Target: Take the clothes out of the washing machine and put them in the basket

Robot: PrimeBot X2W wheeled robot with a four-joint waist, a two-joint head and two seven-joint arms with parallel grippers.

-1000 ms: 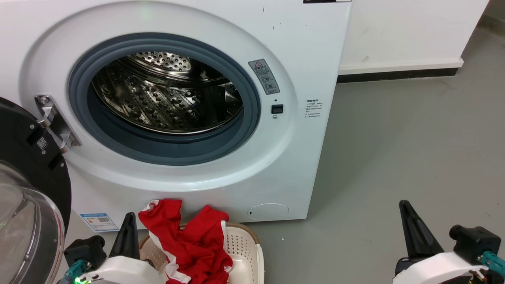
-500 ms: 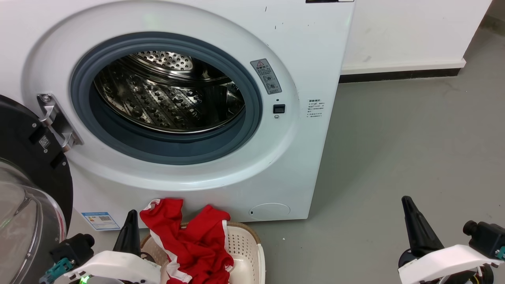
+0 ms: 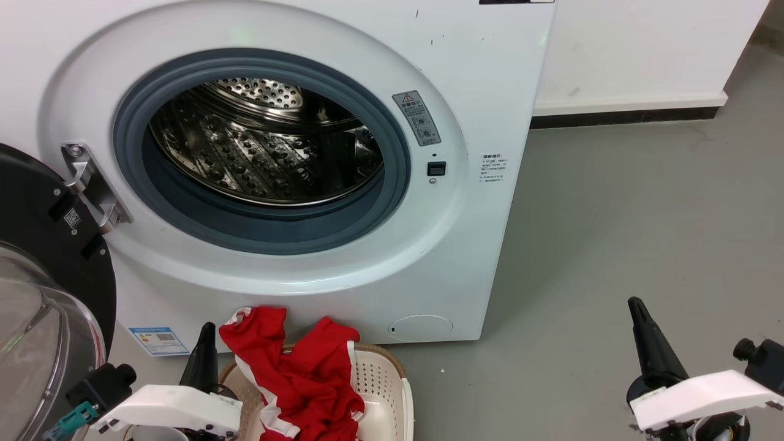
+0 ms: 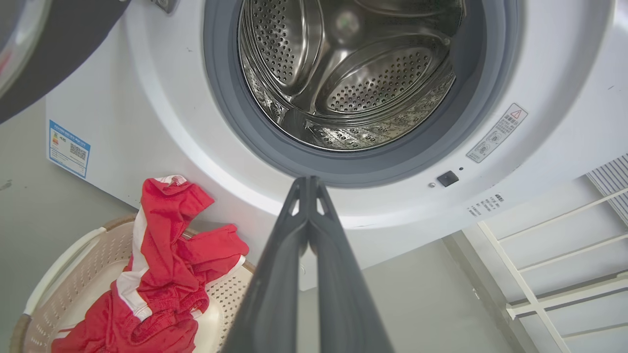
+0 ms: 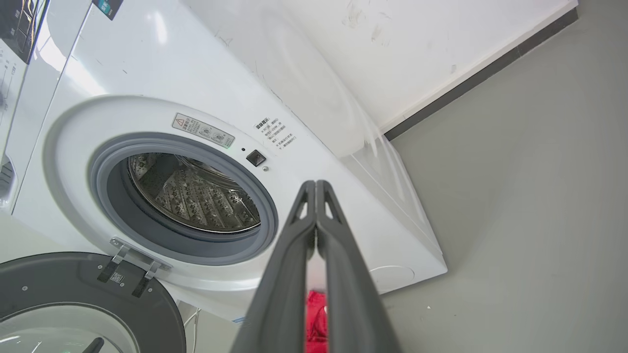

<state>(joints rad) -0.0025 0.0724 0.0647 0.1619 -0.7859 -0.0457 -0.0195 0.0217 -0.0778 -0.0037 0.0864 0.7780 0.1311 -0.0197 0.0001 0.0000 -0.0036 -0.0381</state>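
Slippage is our worry: the clothes (image 3: 300, 380) lie in the basket (image 3: 378, 372) but climb over its twelve o'clock rim, so a nudge could spill them. Our left gripper (image 4: 309, 179) and right gripper (image 5: 315, 182) are clenched, empty.

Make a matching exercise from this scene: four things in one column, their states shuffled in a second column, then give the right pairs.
Things
1. clothes
2. drum of the washing machine
3. door
4. left gripper

States
A. swung open beside the porthole
B. fingers closed together, holding nothing
C. red, heaped in the basket, partly over its rim
D. bare steel, no garment seen inside

Pairs: 1-C, 2-D, 3-A, 4-B
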